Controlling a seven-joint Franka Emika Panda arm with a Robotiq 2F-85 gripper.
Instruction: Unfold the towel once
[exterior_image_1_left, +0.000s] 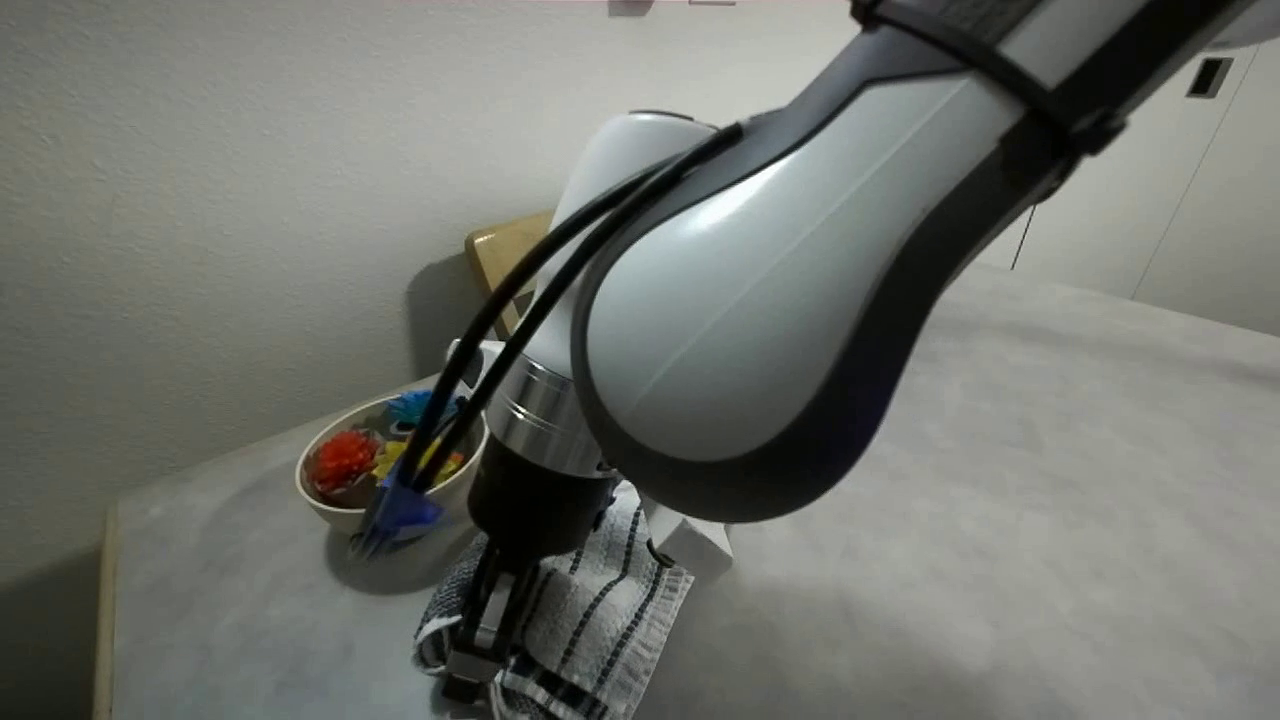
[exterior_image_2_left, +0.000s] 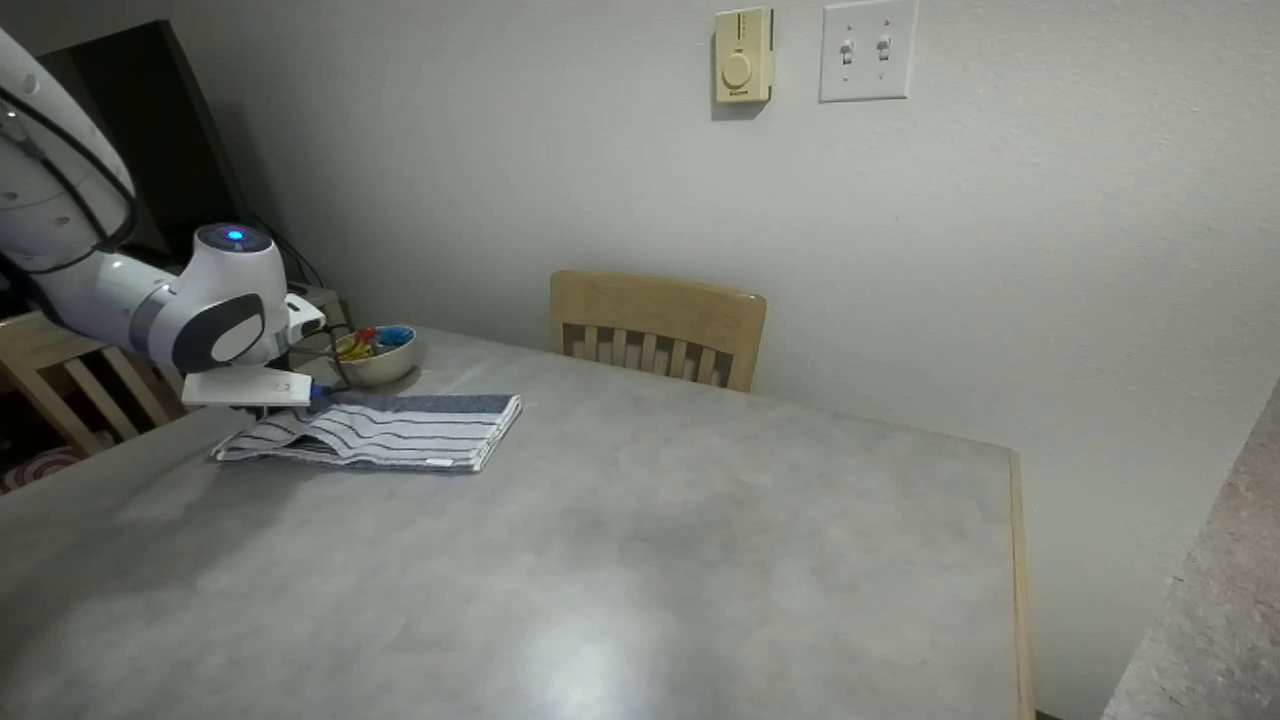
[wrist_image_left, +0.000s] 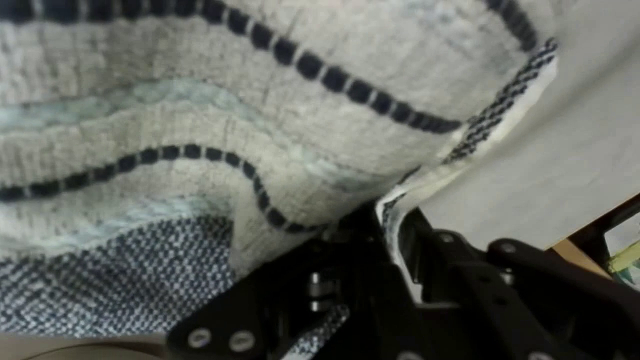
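The towel (exterior_image_1_left: 610, 620) is white with dark stripes and a dark blue-grey part. It lies folded on the table, and it also shows in an exterior view (exterior_image_2_left: 420, 430) with its end near the arm bunched up. My gripper (exterior_image_1_left: 472, 675) points down at one end of the towel. In the wrist view the gripper (wrist_image_left: 392, 222) is closed around an edge of the towel (wrist_image_left: 150, 125), which runs between the fingers. A strip of towel also shows beside the left finger. The fingertips themselves are partly hidden by cloth and dark shadow.
A bowl (exterior_image_1_left: 318, 500) with colourful flower-like items stands beside the towel, close to the arm. A wooden chair (exterior_image_2_left: 655, 295) stands behind the table (exterior_image_2_left: 700, 560) at the wall. A dark screen (exterior_image_2_left: 150, 120) is behind the arm.
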